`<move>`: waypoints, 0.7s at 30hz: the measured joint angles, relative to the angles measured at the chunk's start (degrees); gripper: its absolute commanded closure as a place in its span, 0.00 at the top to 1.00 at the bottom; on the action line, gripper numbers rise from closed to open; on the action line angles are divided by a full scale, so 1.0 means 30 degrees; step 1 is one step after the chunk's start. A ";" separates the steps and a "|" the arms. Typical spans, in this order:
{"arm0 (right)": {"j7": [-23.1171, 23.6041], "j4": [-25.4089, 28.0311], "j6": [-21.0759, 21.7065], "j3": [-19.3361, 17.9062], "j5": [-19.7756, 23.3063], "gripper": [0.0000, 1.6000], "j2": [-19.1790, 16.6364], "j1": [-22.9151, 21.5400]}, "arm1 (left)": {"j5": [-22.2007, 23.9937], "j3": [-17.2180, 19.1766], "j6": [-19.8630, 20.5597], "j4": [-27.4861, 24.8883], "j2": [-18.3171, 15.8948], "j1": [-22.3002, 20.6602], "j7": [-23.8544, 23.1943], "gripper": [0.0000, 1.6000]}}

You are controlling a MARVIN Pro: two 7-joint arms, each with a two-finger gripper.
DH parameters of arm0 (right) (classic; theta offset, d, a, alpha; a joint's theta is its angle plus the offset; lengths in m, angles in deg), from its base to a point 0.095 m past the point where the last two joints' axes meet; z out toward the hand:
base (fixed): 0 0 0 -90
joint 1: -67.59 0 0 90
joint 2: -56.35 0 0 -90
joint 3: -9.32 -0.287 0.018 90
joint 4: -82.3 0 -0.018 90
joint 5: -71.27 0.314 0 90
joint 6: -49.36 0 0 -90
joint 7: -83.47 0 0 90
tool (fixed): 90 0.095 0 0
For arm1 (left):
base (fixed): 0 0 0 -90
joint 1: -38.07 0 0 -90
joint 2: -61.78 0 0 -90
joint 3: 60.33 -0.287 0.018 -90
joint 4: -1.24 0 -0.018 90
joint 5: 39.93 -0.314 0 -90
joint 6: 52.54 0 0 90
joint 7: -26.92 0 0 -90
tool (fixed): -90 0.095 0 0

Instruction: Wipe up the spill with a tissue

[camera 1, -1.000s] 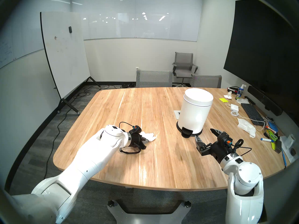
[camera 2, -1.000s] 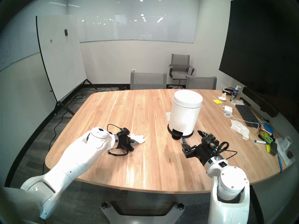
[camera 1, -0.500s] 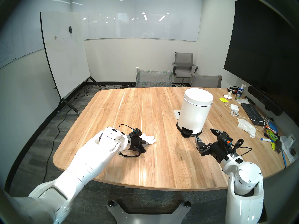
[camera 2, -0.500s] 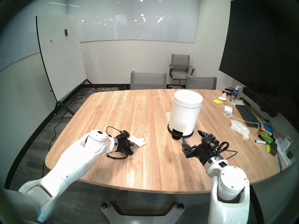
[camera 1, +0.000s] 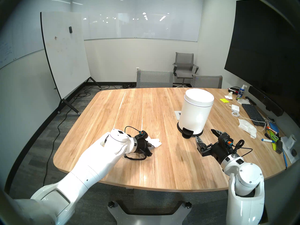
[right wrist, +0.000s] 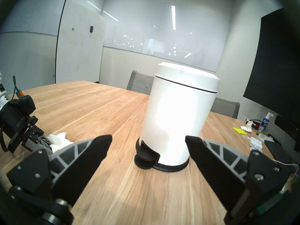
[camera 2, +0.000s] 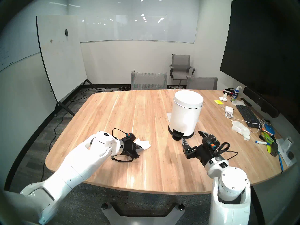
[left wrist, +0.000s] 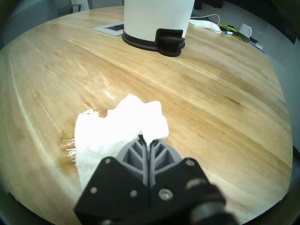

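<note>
A crumpled white tissue (left wrist: 120,127) lies pressed on the wooden table (camera 1: 154,106), and my left gripper (left wrist: 145,138) is shut on its near edge. In the left wrist view the spill (left wrist: 65,148) shows as a thin, wet amber smear on the wood just left of the tissue. From the head views I see the tissue (camera 1: 155,142) (camera 2: 144,144) sticking out past the left gripper (camera 1: 151,146) (camera 2: 140,148), left of the table's middle; the spill is not visible there. My right gripper (camera 1: 204,134) (camera 2: 191,136) (right wrist: 148,138) hovers open and empty in front of the bin.
A white pedal bin (camera 1: 195,112) with a black base stands right of centre, a grey outlet plate (camera 1: 177,115) behind it. The table's right edge holds a keyboard (camera 1: 252,113), a charger, loose tissues (camera 1: 247,127), markers and a spray bottle. Chairs (camera 1: 154,78) stand at the far edge.
My left gripper has slid the tissue across the table to the right and a little nearer to me. The right arm has not moved.
</note>
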 measured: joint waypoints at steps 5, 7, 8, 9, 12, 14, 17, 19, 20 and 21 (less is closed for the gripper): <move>0.0000 -0.0001 0.0000 0.0000 0.0000 1.00 0.0000 0.0000 | 0.0000 -0.0248 0.0230 -0.0105 0.0269 -0.0015 0.0296 0.00; 0.0000 -0.0001 0.0000 0.0000 0.0000 1.00 0.0000 0.0000 | 0.0000 -0.0335 0.0310 -0.0100 0.0376 -0.0072 0.0421 0.00; 0.0000 -0.0001 0.0000 0.0000 0.0000 1.00 0.0000 0.0000 | 0.0000 -0.0392 0.0347 -0.0059 0.0456 -0.0120 0.0496 0.00; 0.0000 -0.0001 0.0000 0.0000 0.0000 1.00 0.0000 0.0000 | 0.0002 -0.0428 0.0366 0.0012 0.0530 -0.0173 0.0555 0.00; 0.0000 -0.0001 0.0000 0.0000 0.0000 1.00 0.0000 0.0000 | 0.0037 -0.0460 0.0377 0.0416 0.0778 -0.0409 0.0685 0.00; 0.0000 -0.0001 0.0000 0.0000 0.0000 1.00 0.0000 0.0000 | 0.0072 -0.0427 0.0336 0.0717 0.0953 -0.0577 0.0767 0.00; 0.0000 -0.0002 0.0000 0.0000 0.0000 1.00 0.0000 0.0000 | 0.0125 -0.0296 0.0229 0.1328 0.1272 -0.0900 0.0950 0.00; 0.0000 -0.0002 0.0000 -0.0001 0.0000 1.00 0.0000 0.0000 | 0.0162 -0.0198 0.0175 0.1687 0.1432 -0.1089 0.1072 0.00; 0.0000 -0.0003 0.0000 -0.0001 0.0000 1.00 0.0000 0.0000 | 0.0182 -0.0143 0.0155 0.1853 0.1506 -0.1182 0.1134 0.00; 0.0000 -0.0003 0.0000 -0.0001 0.0000 1.00 0.0000 0.0000 | 0.0213 -0.0058 0.0121 0.2116 0.1620 -0.1335 0.1232 0.00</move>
